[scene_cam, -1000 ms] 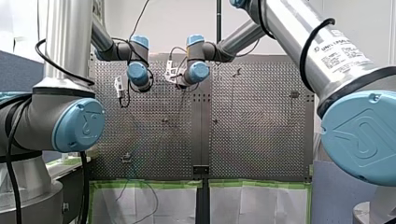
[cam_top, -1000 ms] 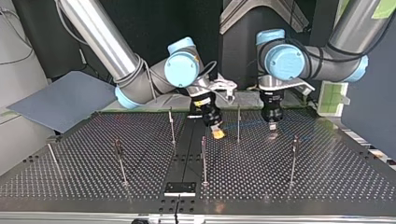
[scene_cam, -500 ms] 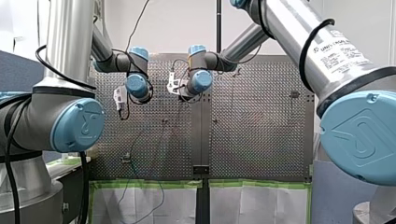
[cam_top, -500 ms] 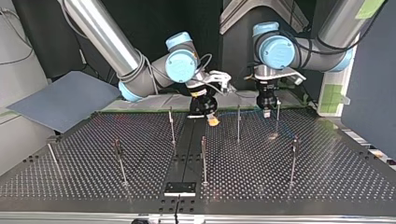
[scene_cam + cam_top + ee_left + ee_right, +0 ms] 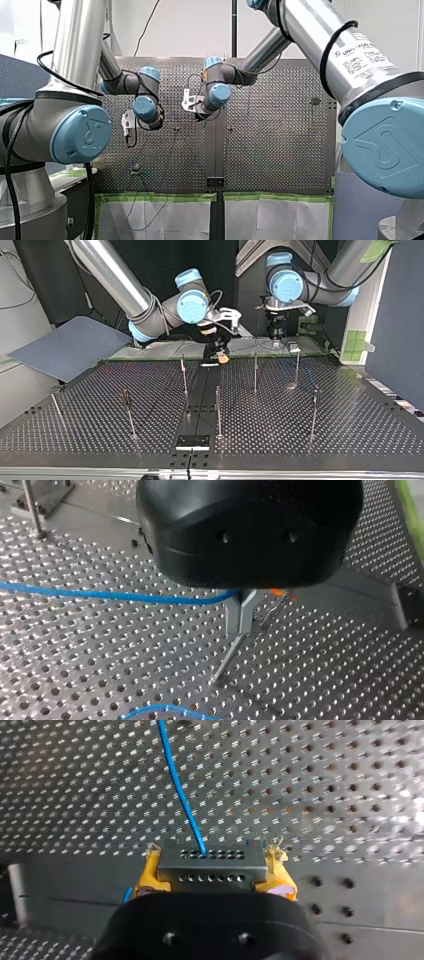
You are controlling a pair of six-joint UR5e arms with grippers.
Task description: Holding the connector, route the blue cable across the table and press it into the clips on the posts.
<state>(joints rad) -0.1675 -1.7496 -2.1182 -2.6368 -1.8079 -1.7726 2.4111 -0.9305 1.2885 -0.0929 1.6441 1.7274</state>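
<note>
In the right wrist view my right gripper [image 5: 214,852] is shut on a grey connector [image 5: 210,867], with a yellow pad [image 5: 147,875] on each side. The blue cable [image 5: 180,790] leaves the connector and runs away over the perforated table [image 5: 325,780]. In the left wrist view my left gripper [image 5: 240,627] has its metal fingers shut on the blue cable [image 5: 110,595], just above a thin post [image 5: 227,660]. In the top view my right gripper [image 5: 223,359] and my left gripper [image 5: 275,343] both hang near the table's far edge.
Several thin posts stand on the table, among them three [image 5: 184,375] [image 5: 255,372] [image 5: 297,365] close to the grippers and others [image 5: 218,410] [image 5: 314,410] nearer the camera. A black plate [image 5: 192,442] lies at the near edge. A grey board [image 5: 70,347] lies at the top view's left.
In the top view both grippers have risen and drawn back toward the table's far edge, keeping their holds. In the front view both have moved nearer the camera.
</note>
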